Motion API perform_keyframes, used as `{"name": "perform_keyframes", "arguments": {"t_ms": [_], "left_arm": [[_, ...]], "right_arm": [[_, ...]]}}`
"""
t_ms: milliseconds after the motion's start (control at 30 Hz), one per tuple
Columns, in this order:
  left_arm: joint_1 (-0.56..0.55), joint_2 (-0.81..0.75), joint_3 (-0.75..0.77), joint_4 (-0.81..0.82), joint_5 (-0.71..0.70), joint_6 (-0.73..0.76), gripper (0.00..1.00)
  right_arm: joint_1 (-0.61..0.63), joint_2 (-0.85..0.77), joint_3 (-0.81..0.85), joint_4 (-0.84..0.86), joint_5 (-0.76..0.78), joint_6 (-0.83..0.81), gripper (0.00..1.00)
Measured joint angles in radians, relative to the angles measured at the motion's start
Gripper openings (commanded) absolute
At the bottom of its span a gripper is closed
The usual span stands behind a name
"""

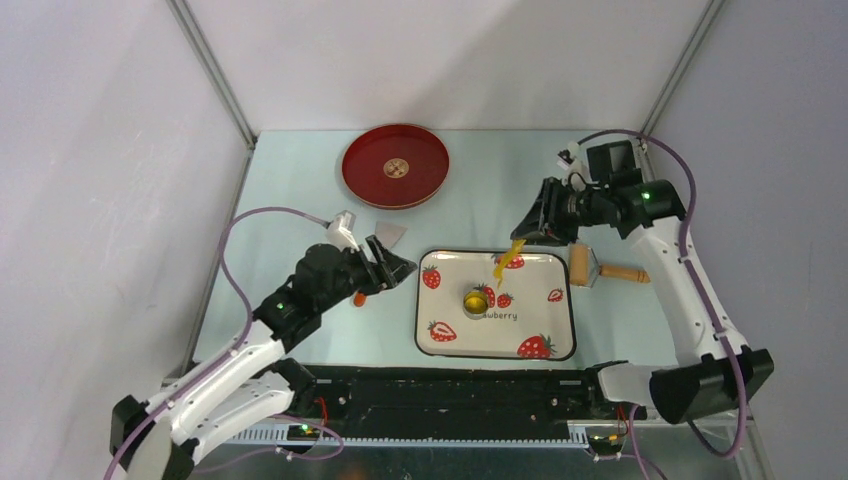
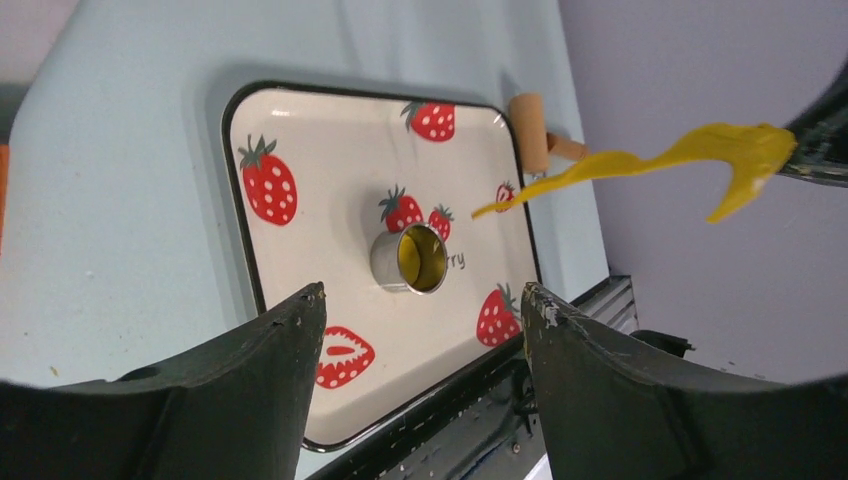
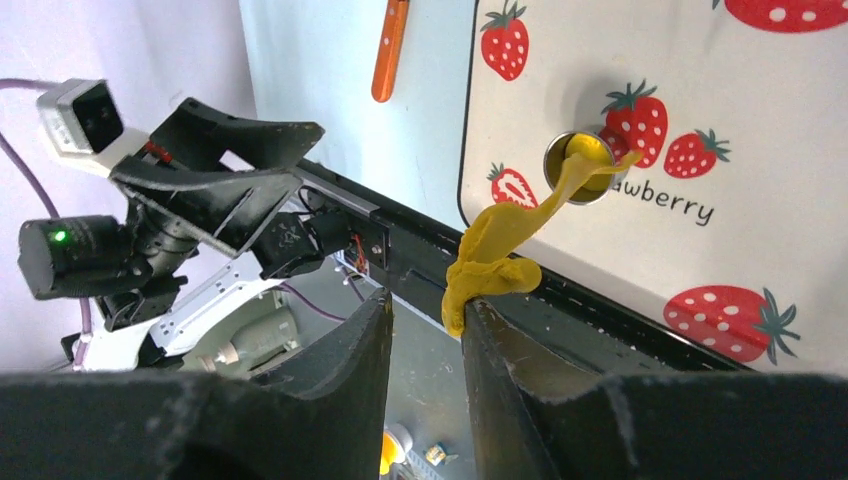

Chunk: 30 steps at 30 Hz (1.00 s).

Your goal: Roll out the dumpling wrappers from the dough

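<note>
Top external: right gripper (image 1: 525,235) clamped on stringy bright-yellow dough scrap (image 1: 508,258), raised at tray's 12 o'clock, we read trim removal | yellow disc (image 2: 420,258) inside metal ring cutter (image 1: 476,300), centre of white strawberry-print tray (image 1: 540,300) | left gripper (image 1: 395,262) jaws apart, empty, 9 o'clock.

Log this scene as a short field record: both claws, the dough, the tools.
left claw: open, empty, left of strawberry tray
right claw: over tray's far edge; jaws narrowly apart, grip unclear
dough strip: yellow, dangling from right claw's tip
ring cutter: on tray, yellow inside
wooden roller: lying right of tray
red round tray: far side, left of centre
</note>
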Motion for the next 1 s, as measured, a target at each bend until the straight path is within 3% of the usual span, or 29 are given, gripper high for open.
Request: {"name": "perform_keyframes", "arguments": {"t_ms": [433,733,1000], "left_arm": [[0.002,-0.172,0.019,-0.033,-0.091,0.057,0.80],[0.002,-0.199,0.019,-0.067,-0.113,0.072,0.82],[0.003,-0.200,0.018,-0.078,-0.115,0.072,0.84]], "right_arm": [[0.212,0.258,0.184,0.058,0.024,0.021,0.40],[0.340,0.409,0.196,0.143,0.058,0.057,0.43],[0.408,0.568,0.200,0.192,0.134,0.057,0.61]]}}
